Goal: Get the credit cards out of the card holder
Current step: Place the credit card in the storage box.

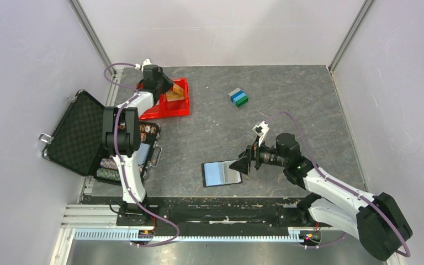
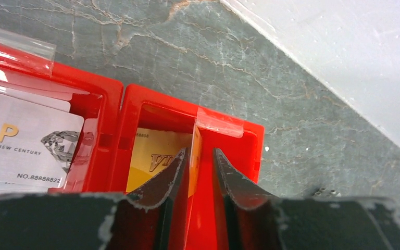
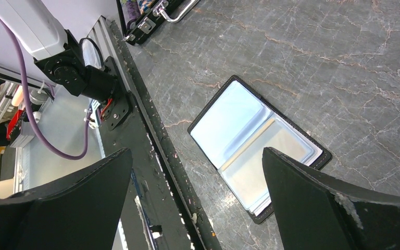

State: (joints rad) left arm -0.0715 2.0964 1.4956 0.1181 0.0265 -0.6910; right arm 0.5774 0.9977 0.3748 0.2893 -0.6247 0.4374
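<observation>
Left gripper (image 2: 199,152) slightly apart around one upright orange credit card (image 2: 197,138); my right gripper (image 3: 197,156) wide apart beside one black-edged blue-grey card holder (image 3: 239,122).

My overhead view is bright and evenly lit from above. It is sharp right across the table (image 1: 287,110), with only soft, short shadows under the arms and a faint lilac tint on the white walls. On the left wrist view the red tray (image 2: 130,104) is heavily saturated, white glare streaks its rims and the clear tape (image 2: 220,124), and the left gripper's fingers (image 2: 164,192) are blurred at the bottom. On the right wrist view the card holder (image 3: 229,122), by the table's near edge, throws back a pale blue sheen, and the right gripper's fingers (image 3: 317,208) look dark and soft-edged.
</observation>
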